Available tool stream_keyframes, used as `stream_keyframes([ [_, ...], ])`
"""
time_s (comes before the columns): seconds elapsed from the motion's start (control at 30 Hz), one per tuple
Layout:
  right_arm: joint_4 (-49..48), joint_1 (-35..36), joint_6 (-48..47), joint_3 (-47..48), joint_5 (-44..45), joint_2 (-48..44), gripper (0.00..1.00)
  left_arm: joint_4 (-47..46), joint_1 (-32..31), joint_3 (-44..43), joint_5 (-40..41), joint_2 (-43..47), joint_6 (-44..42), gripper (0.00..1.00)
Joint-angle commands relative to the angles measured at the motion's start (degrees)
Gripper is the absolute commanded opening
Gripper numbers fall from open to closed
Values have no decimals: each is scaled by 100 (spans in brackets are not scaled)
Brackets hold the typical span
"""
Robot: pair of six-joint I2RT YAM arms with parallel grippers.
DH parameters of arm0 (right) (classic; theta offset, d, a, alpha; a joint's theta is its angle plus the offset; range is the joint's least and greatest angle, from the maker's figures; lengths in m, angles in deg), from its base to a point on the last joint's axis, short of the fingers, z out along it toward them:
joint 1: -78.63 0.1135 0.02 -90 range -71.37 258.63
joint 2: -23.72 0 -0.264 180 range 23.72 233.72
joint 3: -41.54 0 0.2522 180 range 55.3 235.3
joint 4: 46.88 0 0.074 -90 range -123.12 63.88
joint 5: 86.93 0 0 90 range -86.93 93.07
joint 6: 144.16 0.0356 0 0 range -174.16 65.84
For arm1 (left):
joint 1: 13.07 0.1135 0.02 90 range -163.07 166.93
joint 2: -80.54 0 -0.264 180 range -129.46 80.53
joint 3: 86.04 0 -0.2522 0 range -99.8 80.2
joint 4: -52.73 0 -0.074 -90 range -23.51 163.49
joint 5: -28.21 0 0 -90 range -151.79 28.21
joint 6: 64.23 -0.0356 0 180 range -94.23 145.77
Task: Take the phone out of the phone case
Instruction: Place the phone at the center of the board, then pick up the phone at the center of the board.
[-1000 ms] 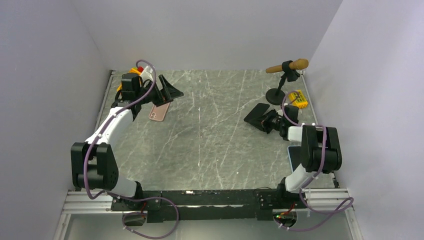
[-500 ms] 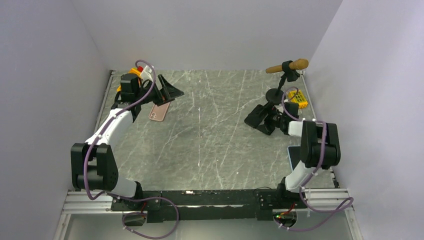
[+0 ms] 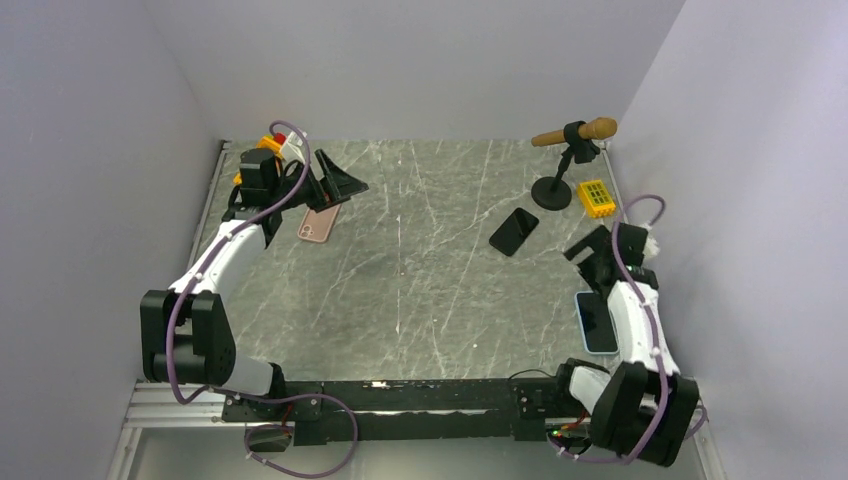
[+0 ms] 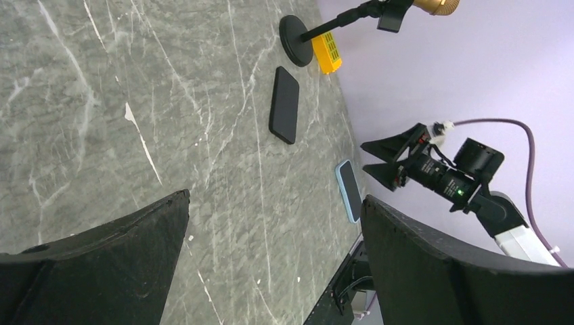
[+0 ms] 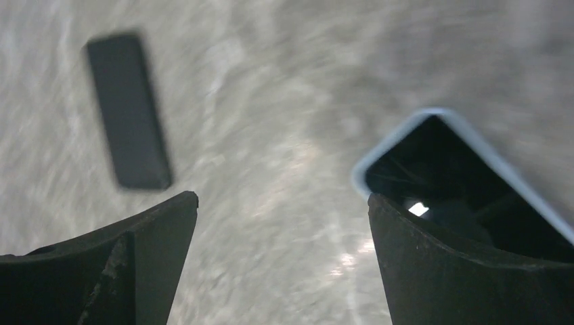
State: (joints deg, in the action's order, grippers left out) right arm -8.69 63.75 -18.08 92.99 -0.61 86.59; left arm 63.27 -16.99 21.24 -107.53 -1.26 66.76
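Right hand (image 3: 589, 249) pulled back, tilted down, spread

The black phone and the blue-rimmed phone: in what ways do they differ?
The black phone is dark all over; the blue-rimmed phone has a light blue border around a glossy screen. The black phone lies slanted near the microphone stand; the blue-rimmed phone lies along the right edge of the table. Both lie flat on it.
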Motion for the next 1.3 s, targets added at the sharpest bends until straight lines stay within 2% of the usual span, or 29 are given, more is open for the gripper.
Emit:
stream_keyframes([
  [0.0, 1307, -768, 562, 102, 2432, -677, 99, -258, -59, 15, -124, 146, -11, 99],
  [0.13, 811, -2103, 506, -421, 1841, -1070, 99, -85, -170, -44, -43, 132, -153, 99],
  [0.3, 321, -2901, 594, -645, 1189, -604, 99, -94, -232, -63, -87, 45, -153, 100],
  [0.4, -39, -3344, 423, -730, 455, -122, 99, -82, -232, -71, -96, -1, -158, 99],
  [0.6, 290, -3331, 221, -709, -504, 362, 100, -291, -232, -5, -215, -22, 26, 100],
  [0.83, 808, -2712, 446, -1468, -1462, -936, 100, -399, -232, 38, -245, -11, 124, 100],
  [1.0, 855, -1820, 597, -1692, -980, -1663, 100, -336, -232, 9, -223, -34, 82, 99],
  [1.13, 999, -1223, 620, -1304, -427, -995, 100, -280, -232, 3, -190, -50, 24, 99],
  [1.27, 1014, -1065, 529, -823, -135, 63, 100, -246, -223, -54, -215, -146, 6, 99],
])
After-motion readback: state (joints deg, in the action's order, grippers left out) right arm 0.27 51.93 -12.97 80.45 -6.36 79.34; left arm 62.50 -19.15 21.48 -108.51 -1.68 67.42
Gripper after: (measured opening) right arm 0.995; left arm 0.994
